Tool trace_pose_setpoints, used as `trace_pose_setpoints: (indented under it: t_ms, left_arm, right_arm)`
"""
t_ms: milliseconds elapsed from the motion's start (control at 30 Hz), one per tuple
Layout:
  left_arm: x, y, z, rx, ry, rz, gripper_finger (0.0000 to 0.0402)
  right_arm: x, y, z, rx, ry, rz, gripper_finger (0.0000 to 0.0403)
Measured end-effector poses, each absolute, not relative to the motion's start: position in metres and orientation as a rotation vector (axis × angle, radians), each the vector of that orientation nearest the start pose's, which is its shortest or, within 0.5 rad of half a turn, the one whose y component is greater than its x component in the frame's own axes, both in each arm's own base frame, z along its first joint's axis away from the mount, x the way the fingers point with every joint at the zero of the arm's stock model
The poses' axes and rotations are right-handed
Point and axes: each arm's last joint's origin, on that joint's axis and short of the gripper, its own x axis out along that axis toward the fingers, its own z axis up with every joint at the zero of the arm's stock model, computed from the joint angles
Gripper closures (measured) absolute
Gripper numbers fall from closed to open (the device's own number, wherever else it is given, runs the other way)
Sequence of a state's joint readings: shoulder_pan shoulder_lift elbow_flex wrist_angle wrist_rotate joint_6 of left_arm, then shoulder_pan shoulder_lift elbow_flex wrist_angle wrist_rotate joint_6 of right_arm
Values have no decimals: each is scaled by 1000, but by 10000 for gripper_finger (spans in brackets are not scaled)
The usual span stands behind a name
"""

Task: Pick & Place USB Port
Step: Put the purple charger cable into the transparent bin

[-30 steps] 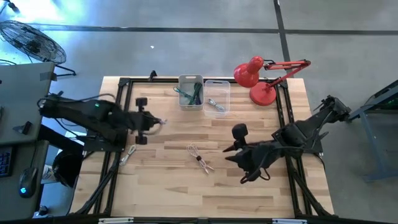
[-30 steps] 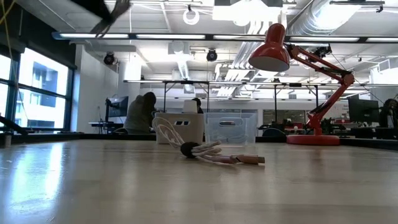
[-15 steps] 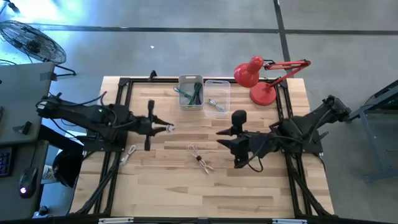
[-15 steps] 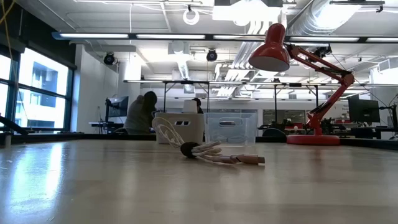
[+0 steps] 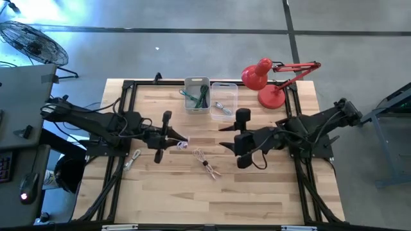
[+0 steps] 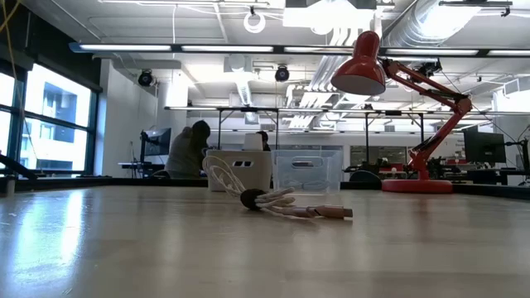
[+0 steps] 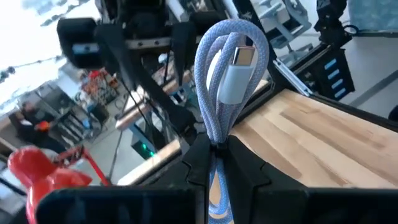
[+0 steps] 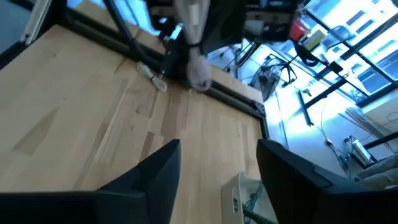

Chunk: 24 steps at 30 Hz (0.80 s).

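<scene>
Left gripper [image 5: 182,142], left of frame centre, pinches a looped blue-white cable [image 7: 230,74]; right gripper [image 5: 221,136], just right of centre, has fingers spread; another bundled cable [image 5: 206,162] lies on the table [image 5: 270,192] below centre.

no readable text, no labels, no brand marks, no numbers, no signs anywhere

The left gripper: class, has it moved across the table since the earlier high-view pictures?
Yes. The left gripper, shut on a looped cable, has moved toward the table's middle, closer to the bundled cable lying on the wood.
</scene>
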State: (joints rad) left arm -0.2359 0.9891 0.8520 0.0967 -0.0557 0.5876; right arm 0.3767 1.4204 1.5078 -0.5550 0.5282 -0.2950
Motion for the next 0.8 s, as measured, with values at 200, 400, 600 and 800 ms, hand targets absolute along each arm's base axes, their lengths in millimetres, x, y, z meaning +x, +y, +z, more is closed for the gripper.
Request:
trace_pose_setpoints:
  t_ms: [200,400,600,800]
  left_arm:
    - [232,-55,342,671,-64,-202,379]
    - [243,-46,338,673,-87,-232,379]
    - [252,-31,337,639,-125,-267,379]
    - [257,-30,334,629,-136,-302,379]
  right_arm:
    - [290,94,407,-456,405,-18,194]
    - [302,99,401,-473,386,17,194]
    - [325,108,386,-572,377,14,194]
    - [332,110,382,-598,359,25,194]
